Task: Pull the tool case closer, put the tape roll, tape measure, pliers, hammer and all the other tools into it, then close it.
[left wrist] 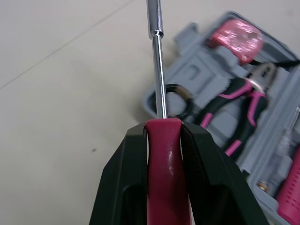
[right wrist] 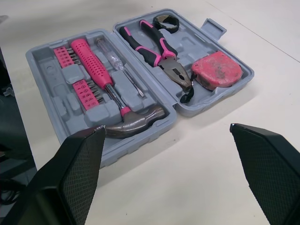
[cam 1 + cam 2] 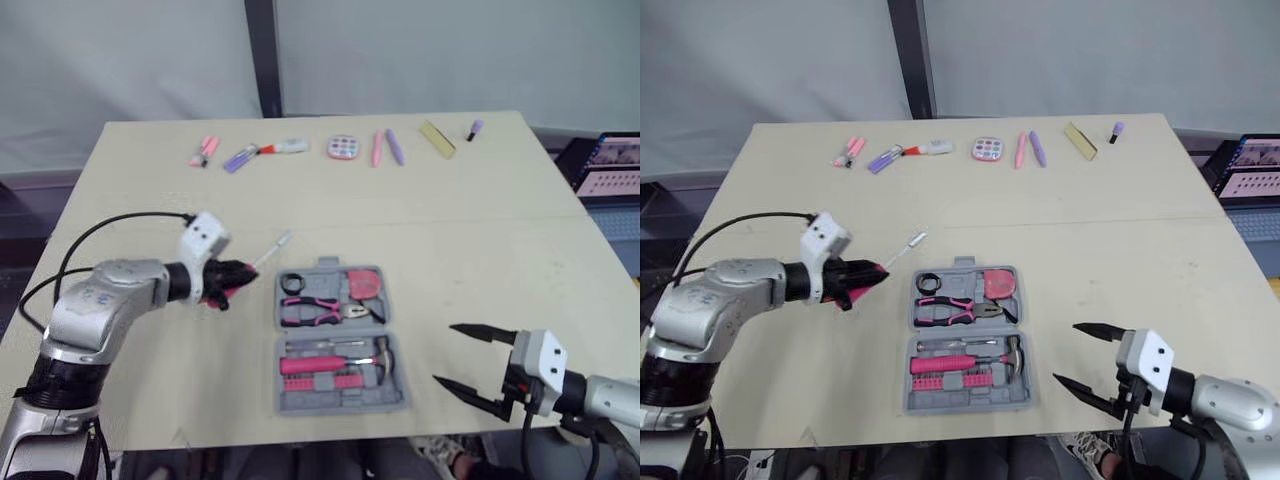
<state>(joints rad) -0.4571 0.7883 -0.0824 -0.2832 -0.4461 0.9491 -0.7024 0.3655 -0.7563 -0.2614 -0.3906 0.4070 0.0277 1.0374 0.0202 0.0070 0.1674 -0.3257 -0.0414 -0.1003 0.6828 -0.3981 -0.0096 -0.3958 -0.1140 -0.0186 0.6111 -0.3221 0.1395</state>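
The grey tool case point(image 3: 342, 395) lies open near the table's front edge. In it sit the black tape roll point(image 3: 292, 283), pink tape measure point(image 3: 362, 283), pink-handled pliers point(image 3: 320, 311), hammer point(image 2: 136, 121), pink bit strips and a small clear-handled screwdriver. My left gripper point(image 3: 232, 276) hovers just left of the case, shut on a pink-handled screwdriver point(image 1: 161, 154) whose steel shaft point(image 3: 270, 250) points away and up. My right gripper point(image 3: 462, 365) stands open to the right of the case, with nothing between its fingers.
Along the table's far edge lie pink and purple markers point(image 3: 204, 151), a glue tube point(image 3: 285, 147), a round pink compact point(image 3: 343, 147), two pens point(image 3: 387, 146) and a yellow strip point(image 3: 437, 138). A laptop point(image 3: 610, 167) stands off the table's right side.
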